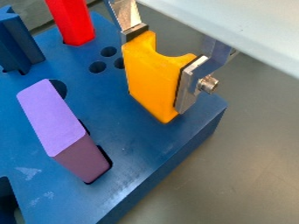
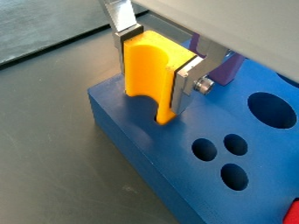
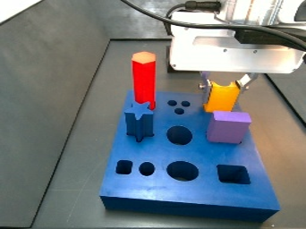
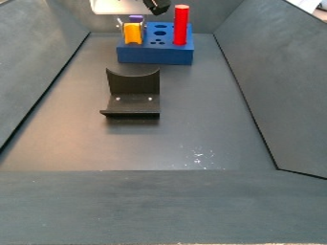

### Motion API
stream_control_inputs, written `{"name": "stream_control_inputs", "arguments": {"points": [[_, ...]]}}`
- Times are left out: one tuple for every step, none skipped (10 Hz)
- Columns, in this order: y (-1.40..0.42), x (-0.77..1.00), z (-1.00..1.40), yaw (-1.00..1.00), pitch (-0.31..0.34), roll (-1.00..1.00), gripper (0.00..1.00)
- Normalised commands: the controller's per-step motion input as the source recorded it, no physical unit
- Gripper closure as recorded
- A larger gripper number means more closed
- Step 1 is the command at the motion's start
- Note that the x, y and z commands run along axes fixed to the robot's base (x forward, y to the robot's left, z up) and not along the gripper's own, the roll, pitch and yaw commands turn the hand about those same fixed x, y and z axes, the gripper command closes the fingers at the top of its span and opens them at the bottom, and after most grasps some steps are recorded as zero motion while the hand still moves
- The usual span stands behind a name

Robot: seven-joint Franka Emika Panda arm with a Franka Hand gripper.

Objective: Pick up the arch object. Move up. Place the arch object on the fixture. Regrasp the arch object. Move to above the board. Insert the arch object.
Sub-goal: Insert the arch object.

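- The arch object (image 2: 152, 74) is a small, smooth yellow-orange block with a curved notch cut into one side, leaving two legs that point sideways, level with the board.
- It hangs at a far corner of the board (image 1: 152, 166), a large thick blue slab with shaped holes in its top. In both wrist views its lower end sits at or just above the blue surface; whether it touches cannot be told.
- The gripper (image 1: 163, 57) pinches the arch object between its two flat silver fingers (image 1: 195, 77), one plate pressed on each opposite side face, with the block filling the gap between them.
- In a wrist view, a lilac cuboid block (image 1: 65, 131) stands tilted in a hole just beside the arch object, and a tall red hexagonal prism (image 1: 73, 19) rises farther off.
- Another wrist view shows the notch and legs most clearly, plus three small round holes (image 2: 219, 159) and one larger round hole (image 2: 271, 108) in the board.
- A side view alone shows the whole board, with a dark blue star-shaped block (image 3: 139, 118) below the red prism and the gripper's white body above the arch object (image 3: 221, 96).
- Only the distant side view shows the fixture (image 4: 132, 93), a dark L-shaped bracket on a base plate, standing on the grey floor well apart from the board (image 4: 156, 53).
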Motion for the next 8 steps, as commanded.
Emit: {"name": "stream_control_inputs", "arguments": {"points": [[0.00, -0.14, -1.00, 0.15, -0.061, 0.13, 1.00], [0.09, -0.18, -0.96, 0.22, -0.099, 0.20, 1.00], [0.06, -0.16, -0.97, 0.21, -0.101, 0.19, 1.00], [0.00, -0.11, -1.00, 0.16, -0.084, 0.16, 1.00], [0.00, -0.07, -1.00, 0.11, -0.071, 0.15, 1.00], [-0.03, -0.17, -0.73, 0.00, -0.206, 0.06, 1.00], [0.00, 0.00, -0.08, 0.00, -0.063, -0.06, 1.00], [0.00, 0.00, 0.00, 0.00, 0.000, 0.00, 1.00]]}}
